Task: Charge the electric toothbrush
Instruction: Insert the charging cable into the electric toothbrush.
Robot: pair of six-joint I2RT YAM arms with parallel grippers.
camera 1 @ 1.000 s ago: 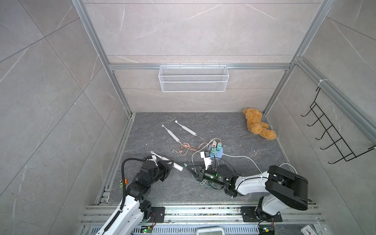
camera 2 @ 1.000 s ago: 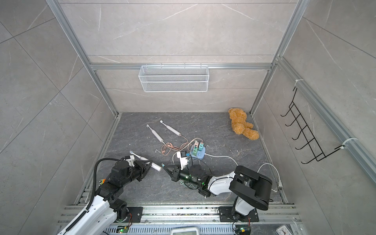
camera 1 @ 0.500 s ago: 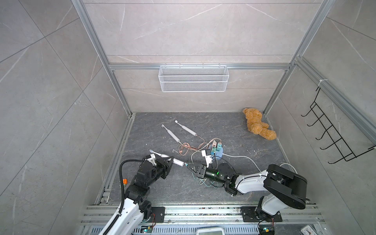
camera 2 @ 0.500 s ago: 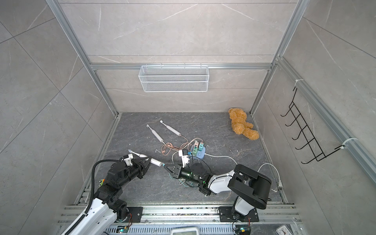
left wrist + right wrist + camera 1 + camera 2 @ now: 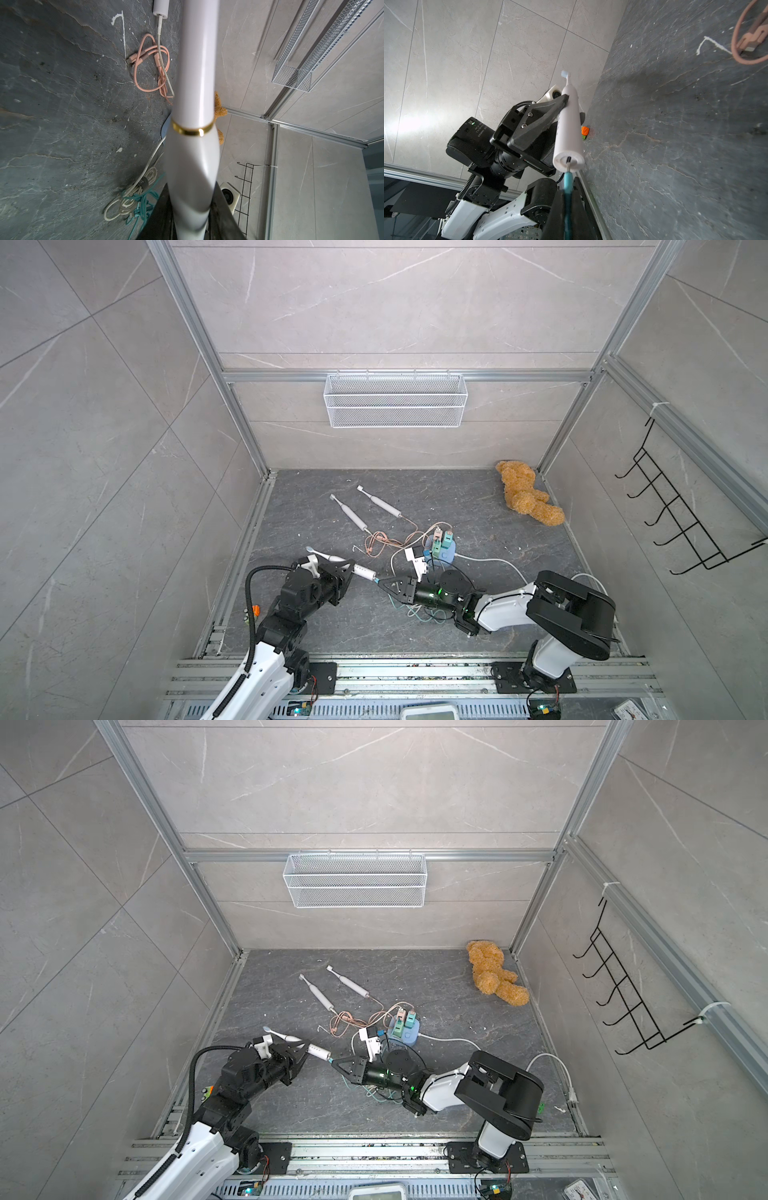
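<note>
Right gripper (image 5: 380,581) pinched shut on teal charging plug (image 5: 568,180); left gripper (image 5: 348,566) clamped on electric toothbrush (image 5: 569,133), at 9 o'clock of floor (image 5: 457,506), base facing 4 o'clock. Plug tip meets base port (image 5: 568,159). Keep your plug square to port, push straight toward 10 o'clock; brace left.

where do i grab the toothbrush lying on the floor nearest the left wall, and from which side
Take the thick handle of that toothbrush at mid-length, coming straight down from above and pinching across its width. It lies flat and diagonal, the neck is thin, and the second toothbrush lies close beside it.
</note>
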